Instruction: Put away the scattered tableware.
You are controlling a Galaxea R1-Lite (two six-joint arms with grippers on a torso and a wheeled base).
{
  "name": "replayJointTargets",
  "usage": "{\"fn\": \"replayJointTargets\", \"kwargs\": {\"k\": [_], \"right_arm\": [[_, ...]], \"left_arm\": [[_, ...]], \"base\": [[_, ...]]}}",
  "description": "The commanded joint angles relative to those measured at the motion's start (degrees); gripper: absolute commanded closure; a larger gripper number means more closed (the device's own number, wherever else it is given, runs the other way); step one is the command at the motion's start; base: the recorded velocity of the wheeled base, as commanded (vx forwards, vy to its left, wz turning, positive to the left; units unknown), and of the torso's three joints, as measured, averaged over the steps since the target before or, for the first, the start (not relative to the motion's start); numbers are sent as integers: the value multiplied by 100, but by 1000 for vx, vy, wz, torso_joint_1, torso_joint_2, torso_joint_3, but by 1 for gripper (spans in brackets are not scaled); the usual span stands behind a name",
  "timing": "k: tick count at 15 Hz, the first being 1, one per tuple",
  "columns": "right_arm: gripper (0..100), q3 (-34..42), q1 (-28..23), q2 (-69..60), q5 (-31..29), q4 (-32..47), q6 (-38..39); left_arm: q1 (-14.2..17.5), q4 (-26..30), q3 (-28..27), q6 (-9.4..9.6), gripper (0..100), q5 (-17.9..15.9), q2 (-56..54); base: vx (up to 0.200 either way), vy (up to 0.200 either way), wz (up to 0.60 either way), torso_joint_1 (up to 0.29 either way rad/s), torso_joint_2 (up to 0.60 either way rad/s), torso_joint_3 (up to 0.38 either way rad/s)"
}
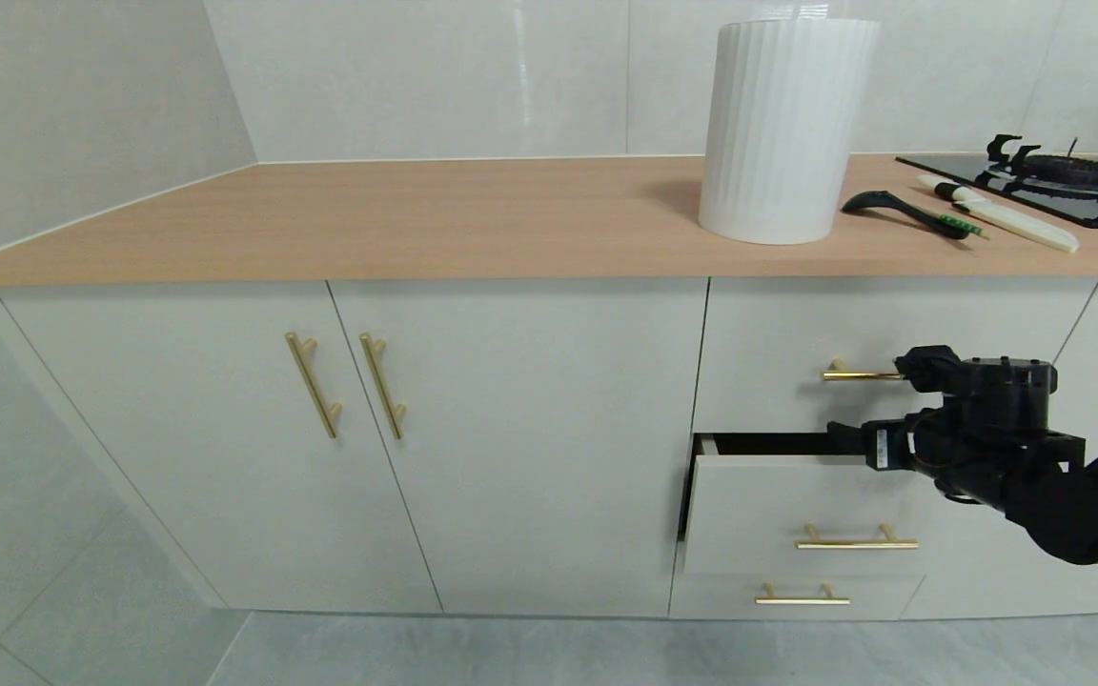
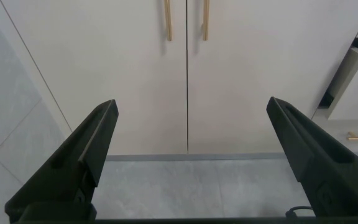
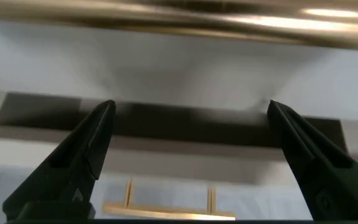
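Scattered tableware, matte black curved ladle (image 1: 892, 205) and long cream blade-shaped utensil (image 1: 1016, 221), lies far right on wood-grain worktop (image 1: 416, 219), beside tall white ribbed canister (image 1: 782, 129). Below, flat white middle drawer (image 1: 778, 505) ajar. Right tool (image 1: 878, 405) spread wide, empty, just by slim brass bar handle (image 1: 859, 375) of top drawer. Left tool (image 2: 188, 162) wide open, empty, facing cabinet doors. Risks: smooth round bar likely slips from jaws; narrow drawer gap could block long utensils.

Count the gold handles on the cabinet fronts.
5. The left door handle and right door handle stand vertical; the top drawer handle is beside the right gripper, the middle drawer handle on the open drawer, the bottom drawer handle lowest. The right arm may hide others.
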Motion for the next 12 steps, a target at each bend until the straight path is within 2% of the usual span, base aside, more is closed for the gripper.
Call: {"fn": "replayJointTargets", "kwargs": {"k": [1,12], "right_arm": [[0,3,2,315,-11,-55,-6],[0,275,-7,113,-2,-11,-85]], "left_arm": [[1,-2,0,9,0,-2,9],[1,-2,0,9,0,-2,9]], "base": [[0,0,0,0,0,0],[0,0,0,0,0,0]]}}
